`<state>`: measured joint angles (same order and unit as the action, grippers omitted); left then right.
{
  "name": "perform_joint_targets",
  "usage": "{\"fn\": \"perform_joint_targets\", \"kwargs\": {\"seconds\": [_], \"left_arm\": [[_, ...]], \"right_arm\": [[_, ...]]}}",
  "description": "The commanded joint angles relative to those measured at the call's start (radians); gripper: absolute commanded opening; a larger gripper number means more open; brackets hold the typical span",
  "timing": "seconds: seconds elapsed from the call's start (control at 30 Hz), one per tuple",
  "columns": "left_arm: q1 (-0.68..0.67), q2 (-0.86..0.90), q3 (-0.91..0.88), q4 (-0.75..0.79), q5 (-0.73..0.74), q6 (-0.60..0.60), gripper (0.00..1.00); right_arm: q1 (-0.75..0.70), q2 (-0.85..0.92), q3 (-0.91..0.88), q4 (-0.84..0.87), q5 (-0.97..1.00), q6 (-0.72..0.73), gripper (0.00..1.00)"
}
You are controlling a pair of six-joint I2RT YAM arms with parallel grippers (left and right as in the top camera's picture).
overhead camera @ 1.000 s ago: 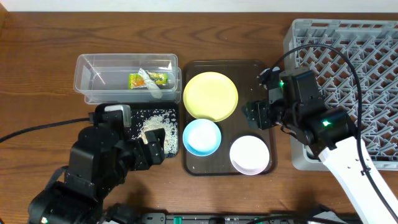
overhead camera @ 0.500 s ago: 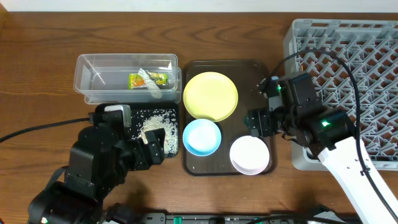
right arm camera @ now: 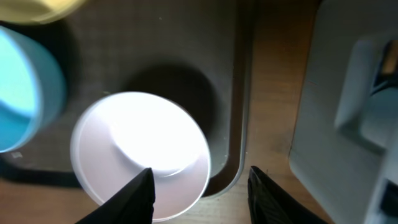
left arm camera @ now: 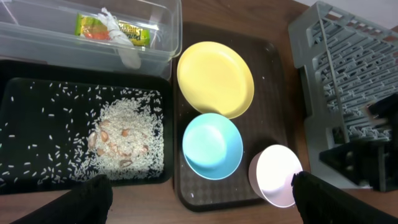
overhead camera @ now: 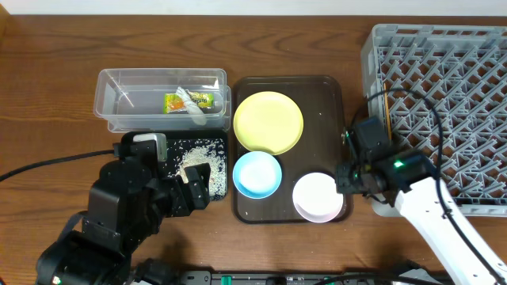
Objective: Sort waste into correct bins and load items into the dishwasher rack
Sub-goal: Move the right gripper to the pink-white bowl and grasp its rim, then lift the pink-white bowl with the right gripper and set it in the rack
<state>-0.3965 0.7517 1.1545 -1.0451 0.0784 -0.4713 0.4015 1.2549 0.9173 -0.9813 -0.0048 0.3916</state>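
Right claw (right arm camera: 200, 182) hangs over the near right corner of the brown tray (overhead camera: 329, 103), its two fingers partly spread with a clear gap. One finger is over the inside of the white bowl (right arm camera: 137, 149) and the other outside it, so the bowl's right rim lies between them, not pinched. Just right of the claw sits the big grey rack (overhead camera: 444, 103); on the tray, the yellow plate (overhead camera: 268, 121) lies at the far end and the blue bowl (overhead camera: 257, 174) just left of the white bowl.

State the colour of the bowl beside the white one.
The bowl is light blue, clearest in the left wrist view.
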Motion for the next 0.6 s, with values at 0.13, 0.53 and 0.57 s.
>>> {"fn": "perform_joint_targets", "kwargs": {"seconds": [0.13,0.53,0.57], "left_arm": [[-0.005,0.000,0.008,-0.002,-0.009,0.006,0.94],[-0.005,0.000,0.008,-0.002,-0.009,0.006,0.94],[-0.005,0.000,0.008,-0.002,-0.009,0.006,0.94]], "right_arm": [[0.006,0.009,-0.190,0.131,-0.027,0.043,0.43],[0.006,0.009,-0.296,0.256,-0.075,0.065,0.19],[0.006,0.009,-0.299,0.261,-0.075,0.066,0.17]]}}
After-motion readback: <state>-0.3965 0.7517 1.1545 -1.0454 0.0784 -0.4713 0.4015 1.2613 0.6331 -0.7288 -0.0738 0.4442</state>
